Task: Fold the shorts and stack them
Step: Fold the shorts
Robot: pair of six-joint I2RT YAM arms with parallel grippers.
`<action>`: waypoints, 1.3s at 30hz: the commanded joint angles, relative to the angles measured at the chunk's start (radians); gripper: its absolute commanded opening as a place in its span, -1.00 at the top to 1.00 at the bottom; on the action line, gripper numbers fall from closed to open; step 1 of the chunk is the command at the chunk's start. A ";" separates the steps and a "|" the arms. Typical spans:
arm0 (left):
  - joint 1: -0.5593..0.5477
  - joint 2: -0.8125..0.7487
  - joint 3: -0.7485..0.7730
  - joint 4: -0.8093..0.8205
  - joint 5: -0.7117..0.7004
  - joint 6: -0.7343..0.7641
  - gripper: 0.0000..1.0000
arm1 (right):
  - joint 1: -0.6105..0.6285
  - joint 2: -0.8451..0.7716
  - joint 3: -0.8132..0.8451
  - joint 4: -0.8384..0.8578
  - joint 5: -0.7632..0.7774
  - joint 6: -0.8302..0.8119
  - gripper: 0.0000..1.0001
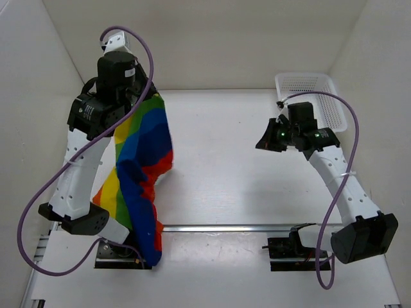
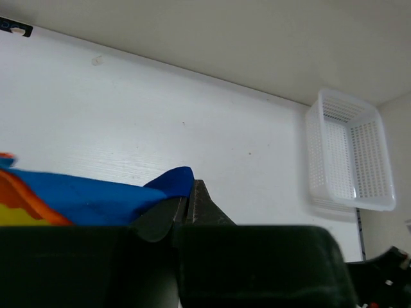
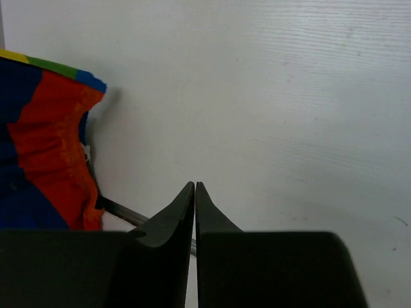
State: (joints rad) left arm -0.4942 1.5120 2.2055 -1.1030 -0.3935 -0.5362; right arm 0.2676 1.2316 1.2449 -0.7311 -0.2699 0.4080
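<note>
The rainbow-striped shorts [image 1: 146, 151] hang from my left gripper [image 1: 149, 97], raised over the left of the table; their lower end drapes down past the table's near edge by the left arm's base. In the left wrist view my left gripper [image 2: 187, 187] is shut on a blue edge of the shorts [image 2: 83, 199]. My right gripper [image 1: 266, 142] is shut and empty, hovering over the right of the table, apart from the cloth. In the right wrist view its tips [image 3: 194, 186] are together over bare table, with the shorts [image 3: 51, 147] at the far left.
A white plastic mesh basket [image 1: 321, 96] stands at the back right corner, also in the left wrist view [image 2: 350, 151]. A metal rail [image 1: 225, 227] runs along the table's near edge. White walls enclose the table on three sides.
</note>
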 commanded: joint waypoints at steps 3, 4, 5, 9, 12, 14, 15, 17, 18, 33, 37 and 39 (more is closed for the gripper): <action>0.006 0.000 0.049 0.061 0.114 0.018 0.79 | 0.071 -0.018 -0.024 0.111 0.000 0.031 0.79; 0.006 0.020 0.078 0.074 0.160 0.018 0.79 | 0.085 -0.018 -0.024 0.111 0.000 0.031 0.75; 0.006 0.042 0.100 0.074 0.183 0.018 0.79 | 0.085 -0.018 -0.024 0.111 0.011 0.040 0.73; -0.013 0.167 0.261 0.074 0.298 0.018 0.79 | 0.085 -0.070 -0.033 0.102 0.054 0.058 0.56; -0.027 0.224 0.348 0.074 0.346 0.008 0.79 | 0.094 -0.095 -0.042 0.102 0.038 0.080 0.10; -0.038 0.224 0.349 0.074 0.375 -0.001 0.79 | 0.104 -0.095 -0.079 0.125 0.009 0.080 -0.28; -0.050 0.224 0.349 0.074 0.390 -0.011 0.79 | 0.104 -0.095 -0.090 0.125 0.009 0.080 -0.36; -0.079 0.224 0.349 0.083 0.412 -0.021 0.79 | 0.104 -0.095 -0.136 0.125 0.027 0.104 -0.53; -0.093 0.235 0.349 0.083 0.412 -0.021 0.79 | 0.104 -0.095 -0.153 0.125 0.028 0.113 -0.70; -0.127 0.159 0.278 -0.027 0.401 0.007 0.79 | 0.383 0.178 -0.165 0.390 0.231 -0.175 -1.00; -0.127 0.116 0.260 -0.093 0.392 0.041 0.79 | 0.404 0.262 -0.151 0.498 0.285 -0.271 -1.00; -0.127 0.079 0.243 -0.115 0.392 0.041 0.79 | 0.404 0.276 -0.151 0.573 0.264 -0.305 -1.00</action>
State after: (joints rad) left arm -0.6220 1.7073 2.4573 -1.1721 -0.0101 -0.5228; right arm 0.6750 1.4967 1.0462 -0.3130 -0.0624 0.2203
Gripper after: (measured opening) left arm 0.120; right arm 0.996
